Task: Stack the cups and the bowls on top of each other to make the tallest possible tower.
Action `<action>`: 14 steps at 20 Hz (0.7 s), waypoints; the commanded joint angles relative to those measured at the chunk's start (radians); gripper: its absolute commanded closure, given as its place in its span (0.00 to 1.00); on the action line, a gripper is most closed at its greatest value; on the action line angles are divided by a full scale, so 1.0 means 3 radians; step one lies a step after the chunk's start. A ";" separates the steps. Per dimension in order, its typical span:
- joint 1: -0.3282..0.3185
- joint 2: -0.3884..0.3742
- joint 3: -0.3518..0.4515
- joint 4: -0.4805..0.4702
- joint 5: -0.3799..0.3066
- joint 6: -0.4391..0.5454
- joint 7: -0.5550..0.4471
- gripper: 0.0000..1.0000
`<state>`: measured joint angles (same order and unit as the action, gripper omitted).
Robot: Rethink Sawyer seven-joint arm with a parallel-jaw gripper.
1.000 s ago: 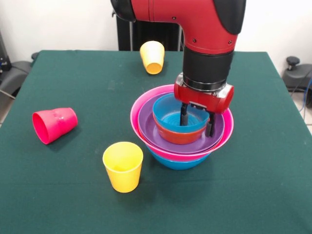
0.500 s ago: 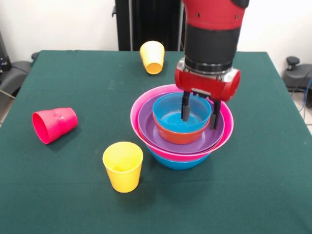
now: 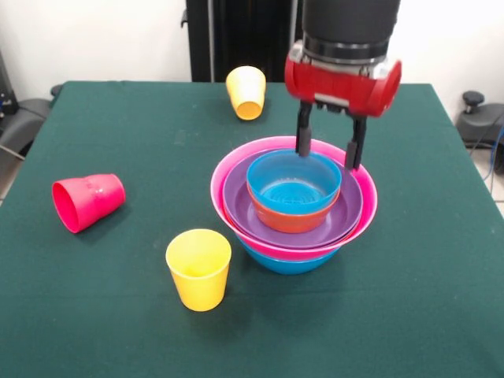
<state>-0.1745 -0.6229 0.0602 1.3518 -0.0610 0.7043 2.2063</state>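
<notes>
- The red-and-black claw (image 3: 329, 154) hangs with its 2 dark fingers (image 3: 303, 138) spread apart and empty, tips just above the far rim of the small glossy blue plastic bowl (image 3: 294, 185).
- That bowl tops the nested tower (image 3: 293, 206) near the middle of the green-clothed surface (image 3: 118, 315): under it an orange bowl (image 3: 290, 219), a wide purple bowl (image 3: 236, 206), a big pink bowl (image 3: 222, 183) and a blue bowl (image 3: 287, 264) at the bottom.
- Risk: the bowls sit inside one another, so the pile gains little height, and a finger clipping a rim could shift the loose nest.
- Risk: the red-pink plastic cup (image 3: 87, 201) lies on its side, open end to the left, well apart from the tower; I judge its glossy curved wall could roll or slip under a grasp.
- The far yellow plastic cup (image 3: 246, 92) is also tipped over; the near yellow plastic cup (image 3: 198, 268) stands upright and looks easiest to take.
- Count: 5 bowls visible, all in the tower; 3 cups, 2 yellow and 1 red-pink, none stacked.
</notes>
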 commanded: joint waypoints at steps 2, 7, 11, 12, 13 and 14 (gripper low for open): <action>-0.0170 -0.0184 0.0232 0.0179 0.0005 0.0585 -0.0297 0.00; -0.0409 -0.0059 0.0338 0.0037 -0.0114 0.0569 -0.0612 0.00; -0.0543 0.0158 0.0449 -0.0172 -0.0241 0.0483 -0.0780 0.00; -0.0571 0.0214 0.0479 -0.0235 -0.0267 0.0483 -0.0832 0.00; -0.0587 0.0260 0.0495 -0.0302 -0.0304 0.0498 -0.0874 0.00; -0.0609 0.0303 0.0521 -0.0351 -0.0323 0.0499 -0.0908 0.00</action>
<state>-0.3217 -0.6492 0.0910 1.3162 -0.0743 0.7846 2.2063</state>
